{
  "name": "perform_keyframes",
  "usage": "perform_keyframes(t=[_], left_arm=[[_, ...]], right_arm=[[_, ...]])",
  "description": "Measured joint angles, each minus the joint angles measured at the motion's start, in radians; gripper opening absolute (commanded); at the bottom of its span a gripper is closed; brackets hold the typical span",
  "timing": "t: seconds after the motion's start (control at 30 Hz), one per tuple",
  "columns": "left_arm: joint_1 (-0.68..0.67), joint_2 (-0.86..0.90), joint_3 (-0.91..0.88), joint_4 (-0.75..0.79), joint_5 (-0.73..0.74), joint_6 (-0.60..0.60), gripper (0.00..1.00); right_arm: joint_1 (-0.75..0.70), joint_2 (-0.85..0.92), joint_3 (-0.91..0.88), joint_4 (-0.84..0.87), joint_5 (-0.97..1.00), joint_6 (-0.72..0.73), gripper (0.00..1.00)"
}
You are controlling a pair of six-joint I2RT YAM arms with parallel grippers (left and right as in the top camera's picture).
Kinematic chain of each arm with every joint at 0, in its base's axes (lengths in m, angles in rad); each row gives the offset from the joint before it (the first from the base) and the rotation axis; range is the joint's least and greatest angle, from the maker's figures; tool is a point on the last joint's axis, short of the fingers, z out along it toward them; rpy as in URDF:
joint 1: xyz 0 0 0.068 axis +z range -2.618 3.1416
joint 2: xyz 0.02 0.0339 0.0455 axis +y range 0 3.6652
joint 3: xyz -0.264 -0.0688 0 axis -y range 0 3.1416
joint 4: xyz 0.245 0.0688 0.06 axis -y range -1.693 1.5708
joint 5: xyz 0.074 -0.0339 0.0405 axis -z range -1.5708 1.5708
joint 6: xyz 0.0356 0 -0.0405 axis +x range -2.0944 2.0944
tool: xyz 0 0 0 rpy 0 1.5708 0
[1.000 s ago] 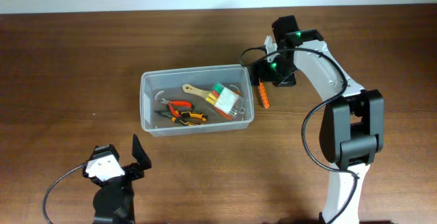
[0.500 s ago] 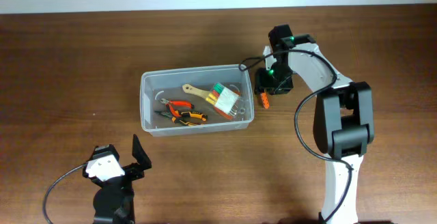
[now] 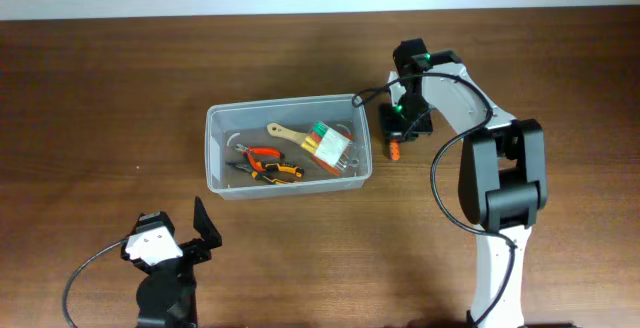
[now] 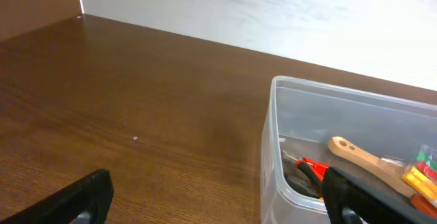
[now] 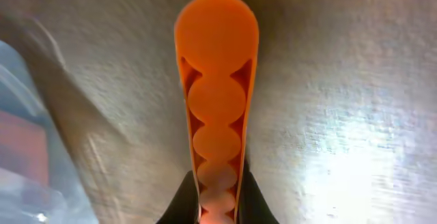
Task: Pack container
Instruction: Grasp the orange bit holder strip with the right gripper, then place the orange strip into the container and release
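- The container [image 3: 213,160] is sitting in the middle of the brown table [image 3: 100,88]. It is a see-through tub with round corners, and its long side is running left to right in the view from above.
- Inside it, a wooden handle [image 3: 284,131] is lying near the back wall.
- Red and orange pliers [image 3: 266,158] are lying in front of the wooden handle, near the front wall.
- A small clear box of coloured bits [image 3: 333,146] is resting at the right end of the tub, beside the wooden handle.
- Just outside the tub's right end, an orange tool [image 3: 394,151] is poking out from under the right claw [image 3: 399,128]. It is very near the tub wall, but it is not touching it.
- In the right wrist view, the right claw is pinching the orange tool between its two dark fingers [image 5: 183,200]. The tool's round end is pointing towards the camera.
- I cannot tell if the orange tool is lying on the table or hanging just above it.
- The right arm [image 3: 505,183] is reaching in from the right side of the table.
- The left claw [image 4: 212,203] is waiting near the front left of the table, well apart from the tub. Its fingers are spread wide and holding nothing.
- In the left wrist view, the tub's near corner is showing between those spread fingers.
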State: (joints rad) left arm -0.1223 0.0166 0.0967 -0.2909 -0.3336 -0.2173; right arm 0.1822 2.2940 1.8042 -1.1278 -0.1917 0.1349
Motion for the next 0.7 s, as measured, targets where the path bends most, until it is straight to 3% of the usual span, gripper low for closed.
perform_keyframes(t=[0.13,0.27,0.47,0.7], left_arm=[[0.000,0.000,0.000,0.000,0.000,0.000,0.99],[0.000,0.000,0.000,0.000,0.000,0.000,0.99],[0.000,0.000,0.000,0.000,0.000,0.000,0.99],[0.000,0.000,0.000,0.000,0.000,0.000,0.99]], right_arm=[[-0.008,0.000,0.107,-0.166,0.034,0.000,0.04],[-0.009,-0.017,0.346,-0.296,0.053,-0.004,0.04],[0.100,-0.156,0.624,-0.352,0.071,-0.103,0.04],[0.347,-0.204,0.623,-0.298,0.065,-0.321,0.04]])
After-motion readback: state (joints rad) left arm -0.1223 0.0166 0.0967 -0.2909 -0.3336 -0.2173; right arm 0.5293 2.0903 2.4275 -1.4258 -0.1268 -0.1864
